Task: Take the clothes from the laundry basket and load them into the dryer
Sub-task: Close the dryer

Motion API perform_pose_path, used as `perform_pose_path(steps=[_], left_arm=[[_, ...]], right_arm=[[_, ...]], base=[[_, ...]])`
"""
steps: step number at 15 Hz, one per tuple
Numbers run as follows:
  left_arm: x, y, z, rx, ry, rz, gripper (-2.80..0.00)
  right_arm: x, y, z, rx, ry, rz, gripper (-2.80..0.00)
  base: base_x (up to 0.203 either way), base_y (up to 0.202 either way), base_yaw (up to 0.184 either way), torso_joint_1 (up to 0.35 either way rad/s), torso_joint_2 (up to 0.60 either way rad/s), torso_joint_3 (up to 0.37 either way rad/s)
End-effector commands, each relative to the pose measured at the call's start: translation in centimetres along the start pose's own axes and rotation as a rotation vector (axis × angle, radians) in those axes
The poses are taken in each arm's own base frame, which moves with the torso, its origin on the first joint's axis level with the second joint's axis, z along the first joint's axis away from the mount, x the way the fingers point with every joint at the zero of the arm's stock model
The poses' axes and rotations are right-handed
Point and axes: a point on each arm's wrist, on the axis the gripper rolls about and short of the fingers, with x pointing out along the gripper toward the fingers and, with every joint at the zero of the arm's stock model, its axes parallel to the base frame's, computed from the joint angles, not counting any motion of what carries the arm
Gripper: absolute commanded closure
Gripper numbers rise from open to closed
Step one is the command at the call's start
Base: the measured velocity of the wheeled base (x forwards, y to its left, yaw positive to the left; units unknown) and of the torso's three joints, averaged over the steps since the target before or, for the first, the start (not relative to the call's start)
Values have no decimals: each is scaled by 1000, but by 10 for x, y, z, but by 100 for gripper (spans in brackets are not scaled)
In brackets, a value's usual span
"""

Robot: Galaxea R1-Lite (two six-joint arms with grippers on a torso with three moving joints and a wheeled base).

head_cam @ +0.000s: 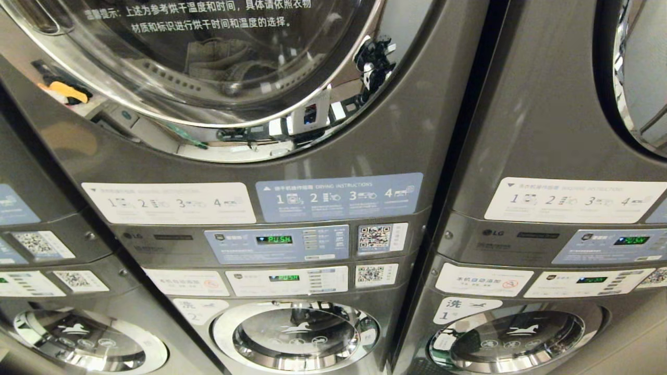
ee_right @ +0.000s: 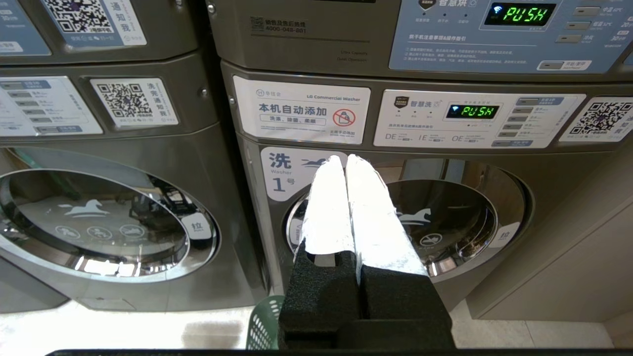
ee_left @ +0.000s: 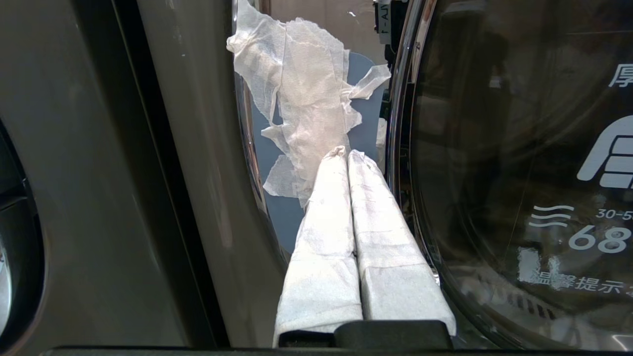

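The dryer (head_cam: 406,130) fills the upper head view, its big chrome-rimmed glass door (head_cam: 208,31) printed with white Chinese text. Pale grey-green clothes (head_cam: 224,60) lie inside the drum behind the glass. My left gripper (ee_left: 344,152) is shut, its white-wrapped fingers (ee_left: 326,217) pressed together beside the door's chrome rim (ee_left: 399,148), with nothing seen between them. Their tips reach a torn white tissue (ee_left: 306,99) on a blue-grey patch. A corner of the green laundry basket (ee_right: 264,321) shows on the floor below my right gripper (ee_right: 344,159), which is shut and empty.
Below the dryer is a control panel with a green PUSH display (head_cam: 274,239), then a smaller-doored washer (head_cam: 297,336). Another stacked machine (head_cam: 547,156) stands to the right. In the right wrist view, washer number 1 (ee_right: 445,212) is straight ahead and pale floor (ee_right: 99,331) lies below.
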Motion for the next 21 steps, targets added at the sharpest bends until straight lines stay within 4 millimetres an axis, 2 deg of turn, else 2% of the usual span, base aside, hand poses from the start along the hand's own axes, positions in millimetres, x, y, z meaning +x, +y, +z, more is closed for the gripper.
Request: perform_pose_path(steps=[1,9,21], left_arm=[[6,0,-5,0,9,0,0],[27,-2,-24,-2,24,-3,0],[42,-7,-47,-16,78,-43,0]], right_arm=[[0,0,0,-1,0,0,0],[0,0,0,-1,0,0,0],[0,0,0,1,0,0,0]], base=[[0,0,0,0,0,0],[0,0,0,0,0,0],[0,0,0,0,0,0]])
